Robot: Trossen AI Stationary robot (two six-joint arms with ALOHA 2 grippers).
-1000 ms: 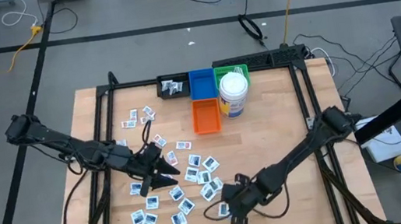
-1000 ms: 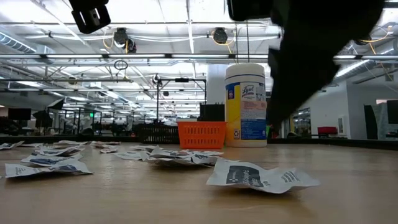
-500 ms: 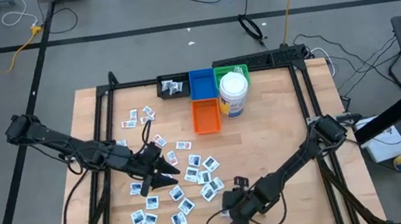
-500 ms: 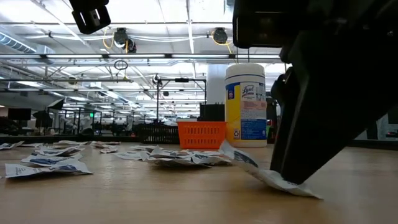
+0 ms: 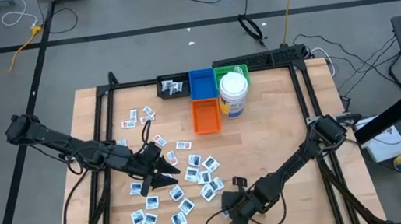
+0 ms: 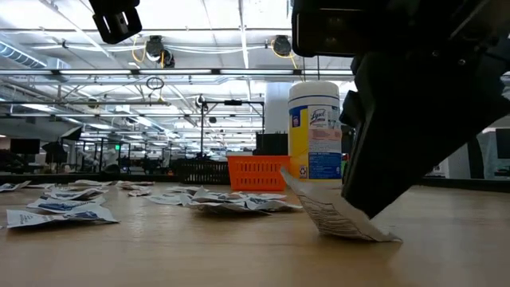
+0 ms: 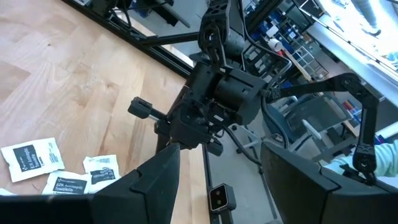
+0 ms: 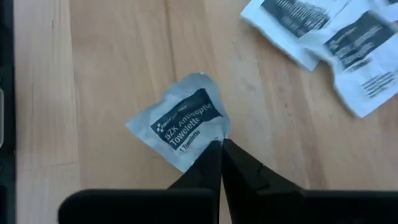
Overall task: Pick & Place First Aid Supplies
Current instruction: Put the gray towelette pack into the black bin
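The right gripper (image 8: 221, 148) is low over the near part of the wooden surface (image 5: 282, 132), its fingers (image 8: 208, 163) pressed together on one corner of a white antiseptic towelette packet (image 8: 182, 121). The packet's printed face is turned up and its body fans out ahead of the fingertips. In the low view the same packet (image 6: 331, 214) is tilted, its free edge raised and its pinched side down near the wood.

Just beyond those fingertips lie more white packets (image 8: 339, 28), loose and overlapping, part of the scatter of first aid supplies (image 5: 193, 172) spread across the middle of the surface.

The left gripper (image 5: 163, 172) hangs above that scatter, its fingers (image 7: 155, 180) standing apart with nothing between them; a few packets (image 7: 28, 158) lie on the wood beside them.

Well ahead of both grippers, at the far edge, stand an orange bin (image 5: 206, 116), a blue bin (image 5: 200, 84), a green bin (image 5: 229, 71), a small dark tray (image 5: 172, 88) with packets in it, and a white wipes canister (image 5: 234, 94).
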